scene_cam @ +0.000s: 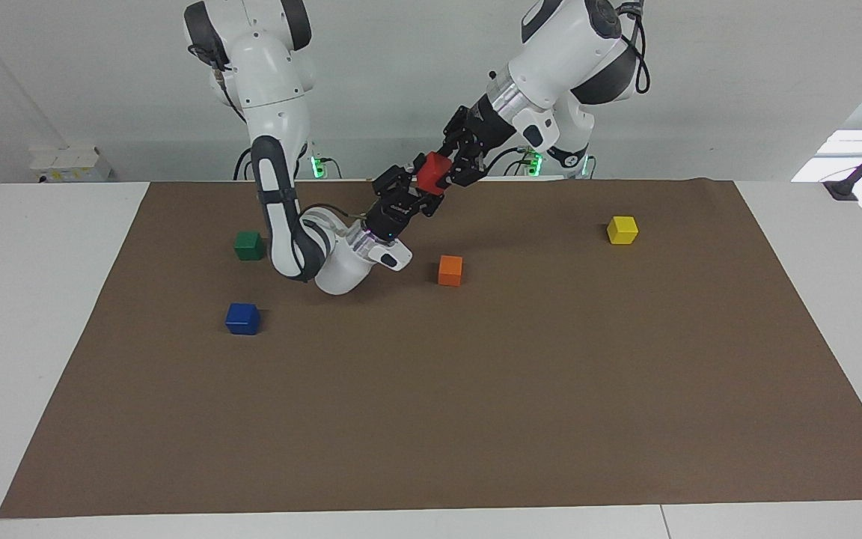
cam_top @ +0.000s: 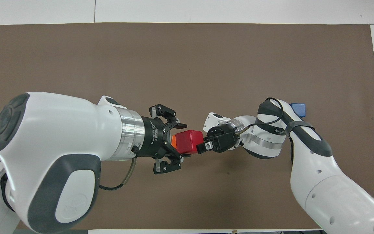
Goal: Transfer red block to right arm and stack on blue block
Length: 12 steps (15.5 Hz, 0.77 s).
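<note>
Above the brown mat (scene_cam: 431,389), the right gripper (scene_cam: 410,196) and the left gripper (scene_cam: 452,166) meet in the air over the table's middle. Between them is the small bright red cube (scene_cam: 432,173). Fingers of the right gripper appear clamped on it; the left gripper's fingers are spread apart around it. "Adaptive Gripper" is partly legible on the left wrist. A small dark blue cube (scene_cam: 242,318) rests toward the right arm's end, farther from the robots than a green cube (scene_cam: 249,245). An orange cube (scene_cam: 450,270) and a yellow cube (scene_cam: 622,230) also rest on the mat.
</note>
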Motion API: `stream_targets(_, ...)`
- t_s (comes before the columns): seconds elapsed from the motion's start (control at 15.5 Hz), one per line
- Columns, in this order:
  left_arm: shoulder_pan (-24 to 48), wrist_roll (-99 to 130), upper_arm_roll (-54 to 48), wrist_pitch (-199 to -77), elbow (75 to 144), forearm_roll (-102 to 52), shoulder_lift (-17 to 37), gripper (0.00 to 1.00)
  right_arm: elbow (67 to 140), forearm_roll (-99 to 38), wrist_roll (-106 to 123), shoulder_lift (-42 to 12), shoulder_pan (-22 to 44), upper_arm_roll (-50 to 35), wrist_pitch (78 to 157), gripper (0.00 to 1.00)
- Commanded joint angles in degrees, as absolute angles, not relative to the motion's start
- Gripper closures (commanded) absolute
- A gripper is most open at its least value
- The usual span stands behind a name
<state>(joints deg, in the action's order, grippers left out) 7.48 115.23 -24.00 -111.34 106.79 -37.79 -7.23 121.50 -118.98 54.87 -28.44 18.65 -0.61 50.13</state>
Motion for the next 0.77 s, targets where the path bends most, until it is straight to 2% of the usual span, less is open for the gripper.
stream_targets(0.0, 7.1, 115.1, -20.6, -107.2, 104.4, -38.8, -8.9, 0.0, 121.6, -119.6, 55.5, -27.8, 18.7, -0.7, 51.0, 1.0)
stream_targets(0.13, 6.9, 114.8, -15.1, -104.1, 100.9, -38.5, -8.6, 0.0, 121.6, -119.6, 54.1, -26.7, 18.2, -0.6, 51.6, 1.0)
stream_targets(0.32, 6.5, 103.3, -4.9, -99.2, 98.3, -38.2, -7.9, 0.0, 121.6, -118.2, 52.1, -23.0, 16.5, -0.3, 60.4, 1.0)
stream_targets(0.51, 5.2, 87.9, -2.8, -99.5, 98.4, -27.8, -7.8, 0.0, 121.5, -116.8, 47.8, -19.6, 14.8, 0.0, 66.2, 1.0)
stream_targets(0.71, 5.2, 75.7, 0.4, -99.2, 98.3, -23.6, -6.2, 0.0, 119.9, -110.7, 44.8, -17.5, 11.4, -0.1, 71.3, 1.0)
